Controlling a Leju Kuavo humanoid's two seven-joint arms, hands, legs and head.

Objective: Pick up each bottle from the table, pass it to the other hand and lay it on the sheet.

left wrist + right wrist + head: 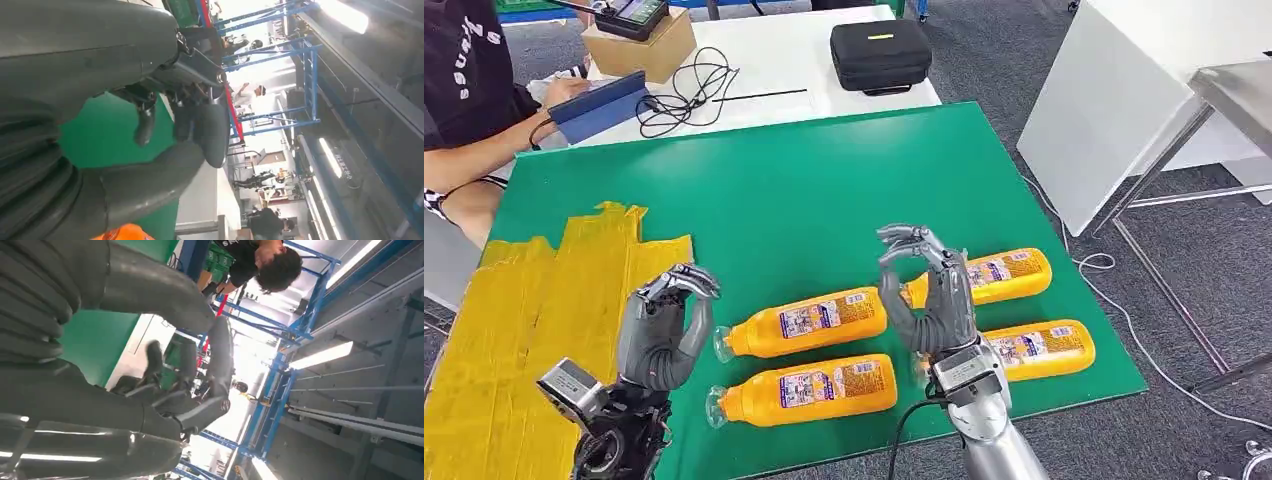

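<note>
Four orange bottles lying on the green table, both hands raised above it and holding nothing.

Lying on their sides in two pairs: near-left bottle [804, 389] and far-left bottle [806, 322] with caps pointing toward the left hand [664, 330]; far-right bottle [984, 275] and near-right bottle [1034, 348] partly hidden behind the right hand [929, 295]. Standing upright between the two pairs, the right hand, fingers curling toward the thumb but grasping nothing, not touching any bottle. Hovering just beside the caps of the left pair, at the edge of the yellow sheet [524, 320], the left hand, fingers curled inward, empty. Lying bare at the table's left side, the sheet. Sitting at the white table [764, 60] beyond, a person [469, 100], near a cardboard box.
</note>
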